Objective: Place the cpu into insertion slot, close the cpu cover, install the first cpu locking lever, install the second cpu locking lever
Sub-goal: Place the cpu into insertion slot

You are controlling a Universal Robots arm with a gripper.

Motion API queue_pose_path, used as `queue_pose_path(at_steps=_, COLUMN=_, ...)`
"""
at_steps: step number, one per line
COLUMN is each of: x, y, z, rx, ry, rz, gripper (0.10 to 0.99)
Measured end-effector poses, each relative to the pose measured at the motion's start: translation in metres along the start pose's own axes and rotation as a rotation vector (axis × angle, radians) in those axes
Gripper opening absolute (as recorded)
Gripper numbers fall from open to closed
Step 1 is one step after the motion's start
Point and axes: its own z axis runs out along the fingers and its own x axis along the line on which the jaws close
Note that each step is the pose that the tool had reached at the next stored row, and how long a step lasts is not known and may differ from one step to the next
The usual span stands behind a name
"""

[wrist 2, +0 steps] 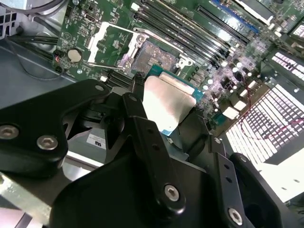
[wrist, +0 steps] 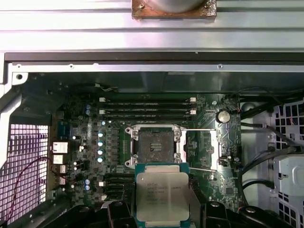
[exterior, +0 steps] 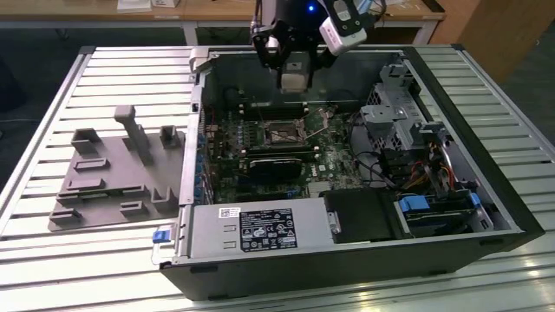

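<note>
I have the black two-fingered gripper [wrist: 164, 213] clamped on the cpu [wrist: 161, 195], a small flat square chip with a silver-grey metal top and a green edge, its fingers narrowed onto two opposite sides. The chip hangs above the open square silver-framed socket [wrist: 154, 145] on the green motherboard [wrist: 85, 156], not touching it, and the socket's dark centre lies uncovered

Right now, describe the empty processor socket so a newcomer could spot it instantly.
Look inside the open black computer case at the green motherboard. Beside the long memory slots lies the socket. It alone is a square silver frame around a dark pit.
</note>
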Motion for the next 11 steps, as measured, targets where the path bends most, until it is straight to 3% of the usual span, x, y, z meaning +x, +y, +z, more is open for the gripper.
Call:
queue_pose_path(at_steps=4, x=-0.0001, y=-0.0006, z=0.0064, rx=0.0, ry=-0.0073, rz=-0.001, gripper=0.537)
queue_pose_path(at_steps=11, x=0.0001, y=-0.0017, z=0.0192, rx=0.0, ry=-0.0113, rz=-0.001, gripper=0.537)
